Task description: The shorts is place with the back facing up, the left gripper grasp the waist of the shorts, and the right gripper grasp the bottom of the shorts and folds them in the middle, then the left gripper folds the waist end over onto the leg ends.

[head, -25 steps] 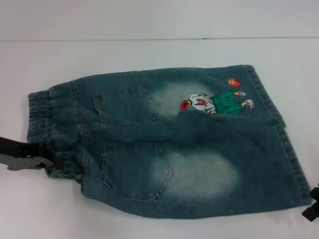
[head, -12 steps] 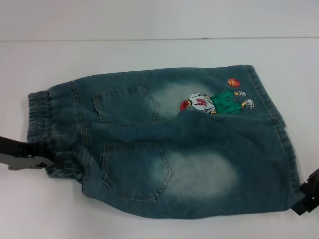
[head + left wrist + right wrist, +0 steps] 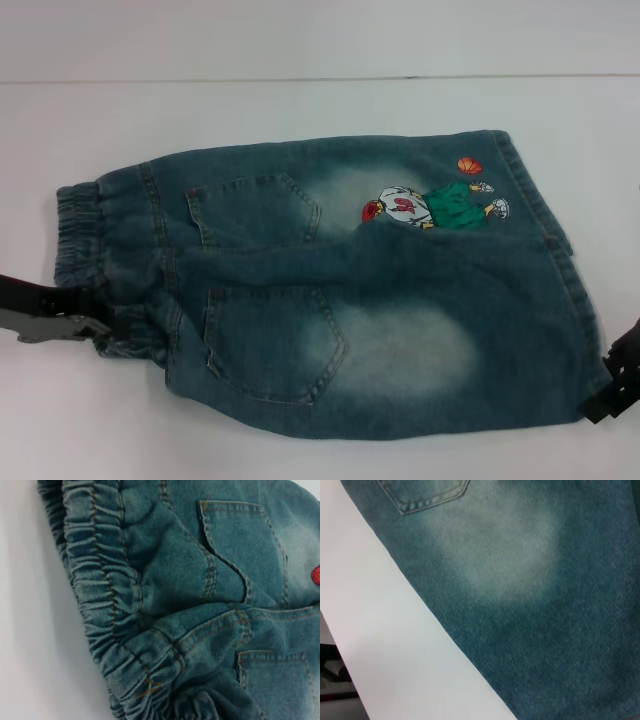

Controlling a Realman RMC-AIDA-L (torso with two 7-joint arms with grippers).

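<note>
One pair of shorts (image 3: 340, 290) here, spread flat on the white table (image 3: 300, 105) with the back side up, and two grippers in play, one at each end. Nearest the camera is the lower leg with the first of two back patch pockets (image 3: 272, 343) and a big faded patch next to it. The right gripper (image 3: 615, 385) sits at the near right corner, right up against the leg ends (image 3: 575, 290), and it looks like it's touching the hem there, but only a black chunk of it pokes in from the edge, so I honestly can't tell if its fingers are apart or pinched on the cloth. Its wrist view just shows denim close up and a strip of table. On the other side the left gripper (image 3: 100, 325) comes in low and slanting steeply down from the left edge, its tip right at the gathered waist (image 3: 85, 255), near corner; the fabric bunches up around it, so it seems to be clamped on the waistband, fingers together on the denim. Farther back is the second pocket (image 3: 255, 210), then one embroidered cartoon basketball player (image 3: 430, 205) with one little orange ball (image 3: 469, 166) up by the far leg hem.
</note>
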